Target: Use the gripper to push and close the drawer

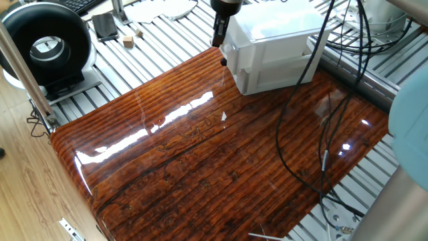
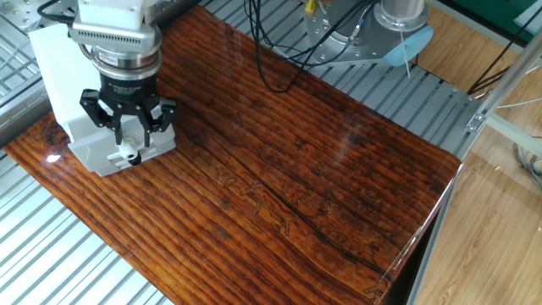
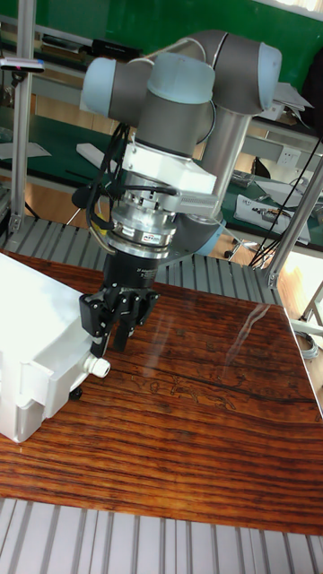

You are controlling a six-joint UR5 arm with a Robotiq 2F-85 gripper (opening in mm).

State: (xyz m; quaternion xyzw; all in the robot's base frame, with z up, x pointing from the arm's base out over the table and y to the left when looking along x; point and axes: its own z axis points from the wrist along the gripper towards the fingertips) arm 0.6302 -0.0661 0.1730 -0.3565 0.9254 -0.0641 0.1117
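The small white cabinet (image 1: 281,50) stands at the far end of the wooden table top (image 1: 200,154). Its top tier, the drawer (image 2: 100,154), sits nearly level with the cabinet's front, and the small white knob (image 2: 127,157) faces the table. My black gripper (image 2: 129,135) points down right in front of the drawer, its fingers (image 2: 116,127) against the front just above the knob (image 3: 97,366). A narrow gap shows between the fingers and nothing is held. In the tall fixed view the gripper (image 3: 112,343) touches the drawer (image 3: 65,359). The lower front's dark knob (image 1: 223,62) shows below.
Black cables (image 1: 321,134) hang over the cabinet and the right part of the table. A round black device (image 1: 45,47), a dark flat object (image 1: 105,25) and small wooden blocks (image 1: 128,41) lie on the slatted metal bench beyond the table's left edge. The arm's base (image 2: 398,17) stands behind.
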